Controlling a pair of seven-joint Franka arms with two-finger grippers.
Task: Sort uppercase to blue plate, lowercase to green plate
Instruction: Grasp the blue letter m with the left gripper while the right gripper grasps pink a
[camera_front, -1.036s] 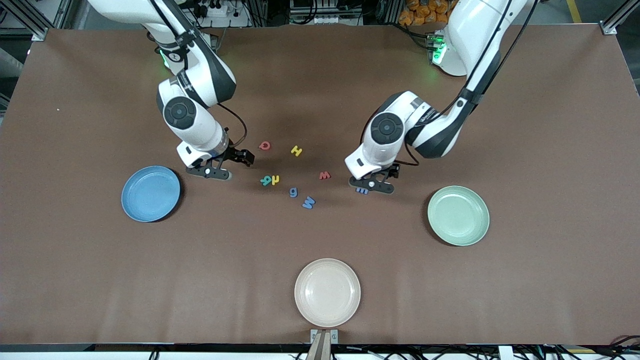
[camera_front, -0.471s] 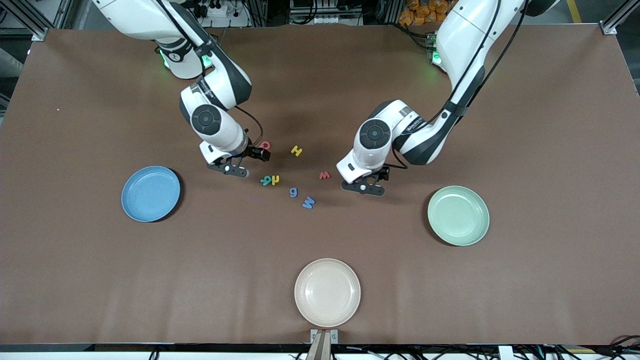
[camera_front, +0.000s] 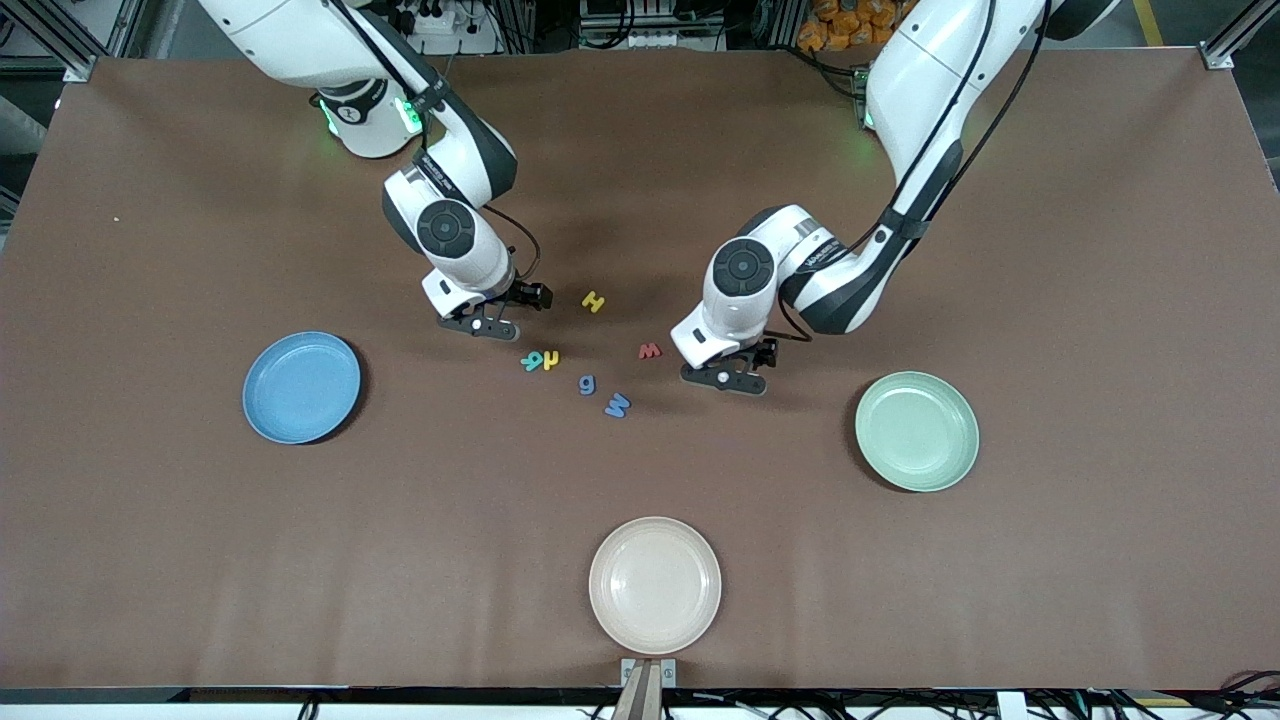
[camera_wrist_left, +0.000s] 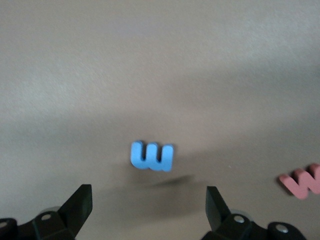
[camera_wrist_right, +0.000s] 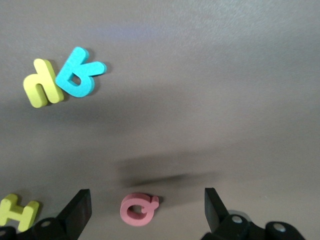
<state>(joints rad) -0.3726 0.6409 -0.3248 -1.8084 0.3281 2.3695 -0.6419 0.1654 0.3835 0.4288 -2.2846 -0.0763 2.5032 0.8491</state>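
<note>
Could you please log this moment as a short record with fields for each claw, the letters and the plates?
left claw: open, over the blue m
right claw: open, over the red Q
letters on plates: none
touching pair: yellow h and teal R
loose on table: yellow H, red w, blue g, light-blue M
blue plate: toward the right arm's end
green plate: toward the left arm's end
cream plate: nearest the front camera
</note>
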